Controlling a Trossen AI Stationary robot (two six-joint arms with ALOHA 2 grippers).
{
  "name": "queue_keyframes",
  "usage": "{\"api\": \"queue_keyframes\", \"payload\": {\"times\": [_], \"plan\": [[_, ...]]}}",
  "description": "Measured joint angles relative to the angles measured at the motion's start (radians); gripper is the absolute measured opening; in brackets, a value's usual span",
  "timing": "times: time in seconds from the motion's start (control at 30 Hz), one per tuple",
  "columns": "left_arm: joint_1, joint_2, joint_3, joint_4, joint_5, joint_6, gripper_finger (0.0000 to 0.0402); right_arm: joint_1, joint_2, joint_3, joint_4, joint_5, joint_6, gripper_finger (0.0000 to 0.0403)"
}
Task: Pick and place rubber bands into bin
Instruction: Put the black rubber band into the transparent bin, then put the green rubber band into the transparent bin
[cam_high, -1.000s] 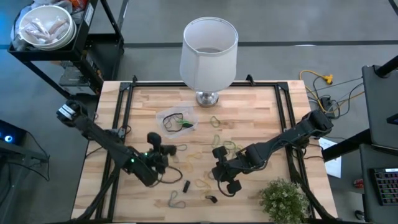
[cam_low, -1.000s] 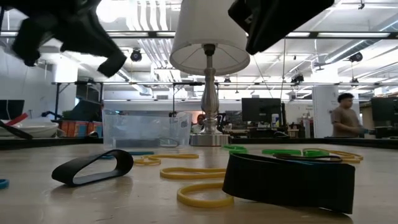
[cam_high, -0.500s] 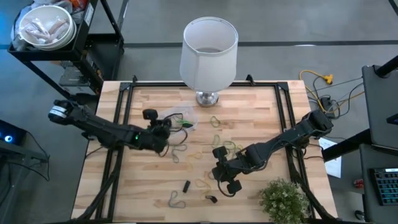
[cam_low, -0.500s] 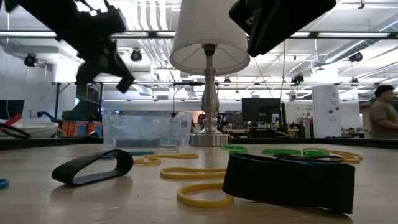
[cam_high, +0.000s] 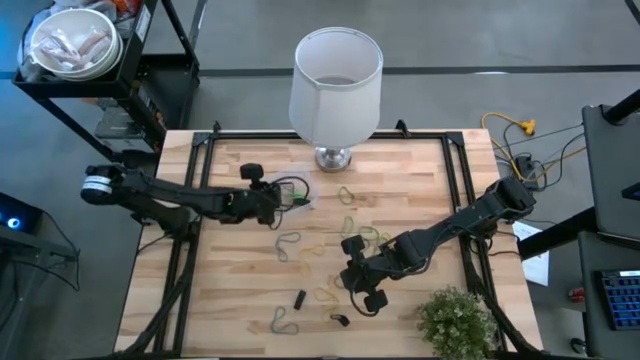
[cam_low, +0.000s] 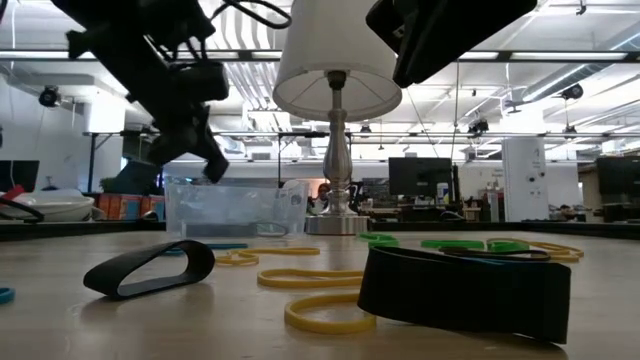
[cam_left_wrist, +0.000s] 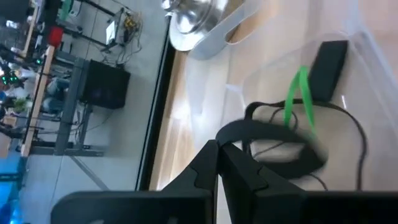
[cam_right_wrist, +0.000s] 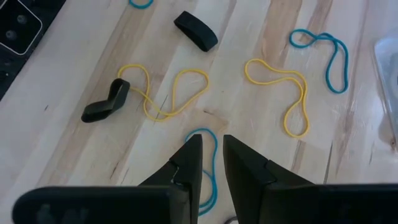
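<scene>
My left gripper (cam_high: 268, 196) hangs over the transparent bin (cam_high: 290, 190), shut on a wide black rubber band (cam_left_wrist: 273, 140). In the low view this gripper (cam_low: 205, 150) is just above the bin (cam_low: 235, 205). The bin holds a green band (cam_left_wrist: 297, 99), a thin black band and a black block (cam_left_wrist: 326, 59). Several yellow, tan, teal and black bands (cam_high: 290, 245) lie loose on the wooden table. My right gripper (cam_high: 357, 280) hovers over the near middle of the table, its fingers a narrow gap apart and empty, above a teal band (cam_right_wrist: 208, 165). My left gripper pinches the wide black band by one end of its loop (cam_left_wrist: 231, 132) between its two fingertips. The fingers slant downward over the bin. The rest of the loop (cam_left_wrist: 298, 152) hangs past the fingertips above the bin's inside, clear of the table.
A white lampshade on a metal foot (cam_high: 337, 75) stands at the far middle, right behind the bin. A small green plant (cam_high: 455, 320) stands at the near right corner. Wide black bands (cam_low: 465, 285) and yellow bands (cam_low: 320, 315) lie near the table's front. A white bowl (cam_high: 75, 45) sits on a cart at far left.
My left gripper has gone from the near left part of the table toward the far edge, ending above the bin, with its fingers now pointing down at it.
</scene>
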Motion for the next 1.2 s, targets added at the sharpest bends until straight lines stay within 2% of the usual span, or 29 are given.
{"api": "queue_keyframes", "payload": {"times": [0.17, 0.4, 0.7, 1.03, 1.2], "plan": [[0.053, 0.004, 0.002, 0.013, 0.025, 0.022, 0.0001, 0.0, 0.0, 0.0, 0.0, 0.0, 0.0, 0.0059], [0.122, 0.004, 0.0, 0.012, 0.17, 0.047, 0.0002, 0.0, 0.0, 0.0, -0.001, -0.001, 0.002, 0.0059], [0.133, 0.004, -0.003, 0.012, 0.179, 0.053, 0.0005, 0.0, 0.0, 0.0, 0.0, -0.001, 0.0, 0.0059], [0.136, 0.004, -0.003, -0.014, 0.209, 0.049, 0.0077, 0.0, 0.0, 0.0, 0.0, -0.001, 0.002, 0.0059], [0.136, 0.004, -0.003, -0.015, 0.203, 0.049, 0.0097, 0.0, 0.0, 0.0, 0.0, -0.001, -0.001, 0.0059]]}}
